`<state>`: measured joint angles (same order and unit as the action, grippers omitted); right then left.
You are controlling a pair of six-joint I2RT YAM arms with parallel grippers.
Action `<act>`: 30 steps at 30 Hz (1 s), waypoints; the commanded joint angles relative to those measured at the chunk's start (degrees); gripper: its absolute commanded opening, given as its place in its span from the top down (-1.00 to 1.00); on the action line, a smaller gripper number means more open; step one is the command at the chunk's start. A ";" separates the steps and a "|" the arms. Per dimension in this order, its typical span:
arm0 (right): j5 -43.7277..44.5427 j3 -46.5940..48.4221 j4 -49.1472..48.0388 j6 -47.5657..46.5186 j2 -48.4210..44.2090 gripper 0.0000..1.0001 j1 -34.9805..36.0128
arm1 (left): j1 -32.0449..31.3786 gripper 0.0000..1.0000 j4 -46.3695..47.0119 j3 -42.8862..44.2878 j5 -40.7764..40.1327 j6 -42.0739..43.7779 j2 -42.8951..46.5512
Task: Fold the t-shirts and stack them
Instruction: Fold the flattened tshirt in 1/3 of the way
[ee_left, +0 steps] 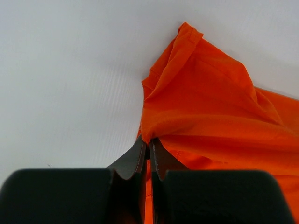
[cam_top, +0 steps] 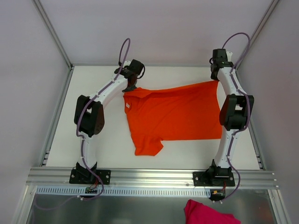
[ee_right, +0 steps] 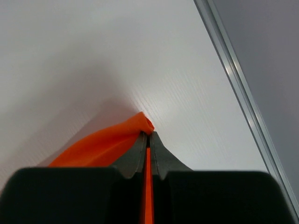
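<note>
Fingers [ee_left: 138, 157] of the left gripper [cam_top: 130, 87], at upper left of the overhead frame, are pressed together on the upper left edge of the orange t-shirt [cam_top: 174, 114], by a sleeve. This shirt lies spread across the middle of the white table [cam_top: 107, 147], its white neck label [cam_top: 127, 107] toward the left. At upper right, the right gripper [cam_top: 216, 80] is likewise pinched tight on the shirt's upper right corner. A pink cloth [cam_top: 205, 214] sits at the bottom edge, right of centre.
</note>
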<state>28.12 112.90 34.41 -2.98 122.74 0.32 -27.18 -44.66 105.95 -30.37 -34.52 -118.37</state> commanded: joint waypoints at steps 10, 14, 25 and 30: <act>-0.87 -16.57 -2.34 -0.53 -11.20 0.98 -0.05 | -0.15 1.00 -2.53 -4.35 0.57 -3.18 6.74; -0.26 -16.66 -0.05 -1.67 -13.13 0.98 0.12 | -0.59 1.00 -7.36 -4.26 1.36 -5.99 7.10; 3.08 -10.77 6.89 -3.69 -13.31 0.98 0.83 | -3.93 1.00 -8.68 -14.01 9.72 -11.53 9.38; 2.29 -8.14 9.88 -4.40 -12.61 0.98 0.91 | -4.20 1.00 -8.60 -14.99 10.42 -11.27 8.50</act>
<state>28.51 100.90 41.28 -6.11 111.50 1.04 -31.55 -51.96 90.94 -20.86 -44.38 -111.66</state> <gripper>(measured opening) 0.028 0.009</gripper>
